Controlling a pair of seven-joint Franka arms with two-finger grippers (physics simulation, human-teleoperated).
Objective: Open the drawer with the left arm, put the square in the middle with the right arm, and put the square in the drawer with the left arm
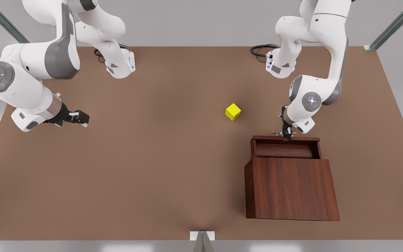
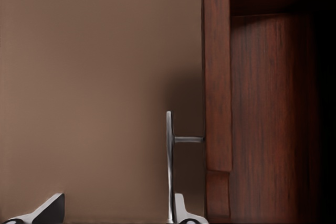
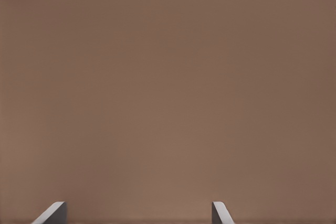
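Drawer (image 1: 285, 148) stands pulled out from the dark reddish-brown cabinet (image 1: 290, 189) on the front view's right half of the bench (image 1: 152, 168), its tray open to the top and its front panel facing the far edge. Thin silver bar handle (image 2: 169, 161) sticks out from that front panel on a short post. Left gripper (image 1: 285, 133) sits right at the handle, pointing down at the drawer front; in the left wrist view one finger (image 2: 184, 211) lies just beside the bar and the other finger is set well off to the side, so the fingers are spread apart and not clamped on the bar. Whether the near finger touches the bar cannot be told. Square (image 1: 233, 111) rests on the bare brown bench, near the middle of the bench and just off the drawer's far corner toward the front view's left, apart from both grippers and outside the drawer. Right gripper (image 1: 80, 118) hangs low over the bench at the front view's left side, well apart from the square and the cabinet, pointing toward the centre. The right wrist view shows its two fingertips (image 3: 52, 212) wide apart with nothing between them, plain bench surface beneath. Right arm waits there.
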